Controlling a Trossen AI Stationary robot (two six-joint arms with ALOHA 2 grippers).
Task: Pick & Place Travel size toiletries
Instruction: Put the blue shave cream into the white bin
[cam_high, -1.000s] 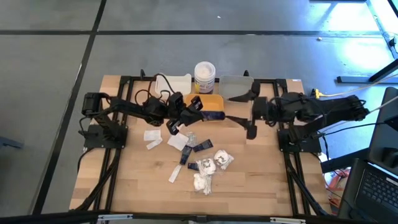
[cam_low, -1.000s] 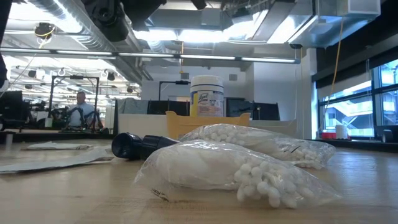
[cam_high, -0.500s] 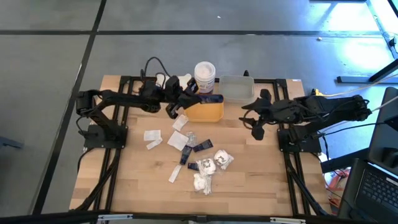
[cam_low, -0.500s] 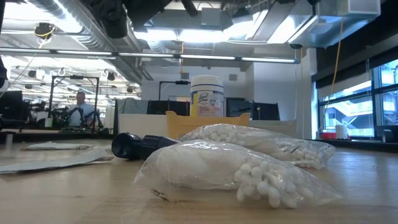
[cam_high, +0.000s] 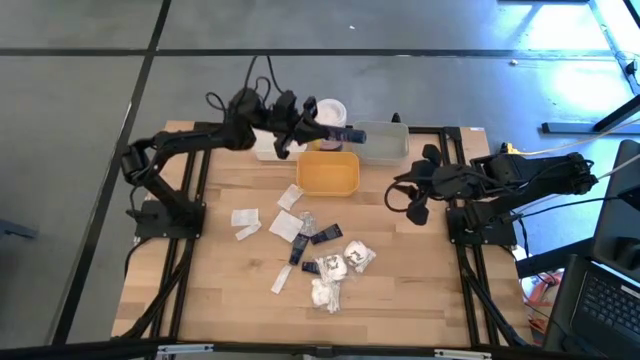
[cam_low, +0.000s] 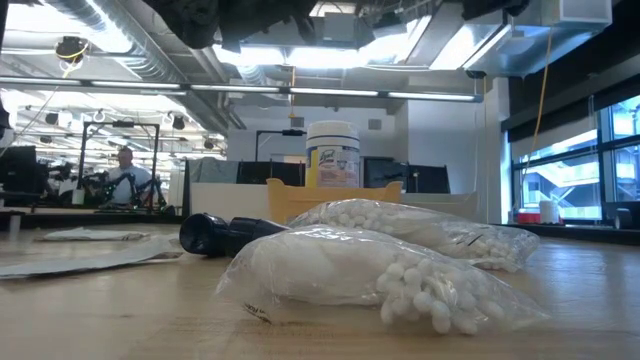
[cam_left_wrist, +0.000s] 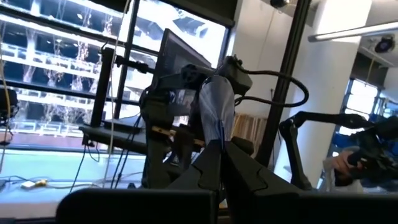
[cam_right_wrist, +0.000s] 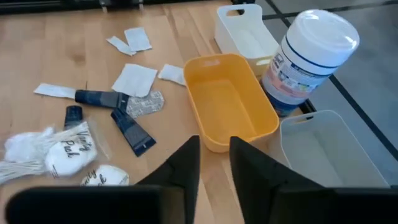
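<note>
My left gripper (cam_high: 326, 131) reaches to the far side of the table, shut on a small dark tube (cam_high: 347, 133), high between the white jar (cam_high: 330, 108) and the grey tray (cam_high: 383, 141). In the left wrist view the tube (cam_left_wrist: 215, 107) stands out past the fingertips. My right gripper (cam_high: 414, 206) is closing, nearly shut and empty, at the right. More toiletries lie flat on the table's middle: white sachets (cam_high: 246, 219), black tubes (cam_high: 325, 236) and clear-wrapped white fluffy packs (cam_high: 345, 262), the packs also showing in the low view (cam_low: 380, 270). My left gripper pinches one end of the dark tube (cam_left_wrist: 217, 138) between its two fingers. The fingers lie about level and point toward the table's right edge. The tube sticks out beyond the fingertips, lifted clear of the table and the trays.
A yellow tray (cam_high: 328, 174) stands near the table's far middle, a white tray (cam_high: 270, 142) partly under my left arm, and the grey tray at the far right. Black frame rails run along both sides of the table.
My left gripper has gone from over the yellow tray toward the far edge, carrying the dark tube clear to a spot between the jar and the grey tray. My right gripper has drawn back toward the table's right edge and turned.
</note>
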